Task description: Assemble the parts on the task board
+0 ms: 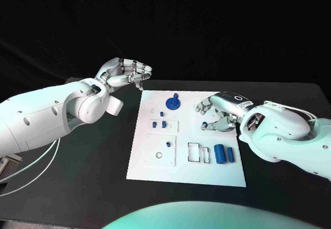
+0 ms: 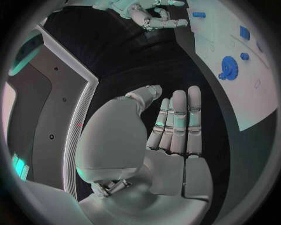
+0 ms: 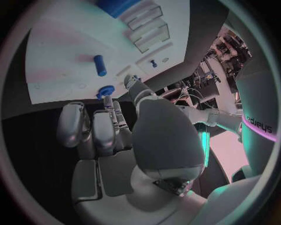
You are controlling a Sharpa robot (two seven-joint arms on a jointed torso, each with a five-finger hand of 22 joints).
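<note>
Meanwhile, two blue cylinders [image 1: 226, 153] lie lengthwise toward the robot.

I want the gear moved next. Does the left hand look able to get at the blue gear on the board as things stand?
Probably yes. The left hand holds nothing and hangs off the far left corner of the task board; the blue gear lies near that far edge with nothing over it. The right hand is on the gear's other side.
</note>
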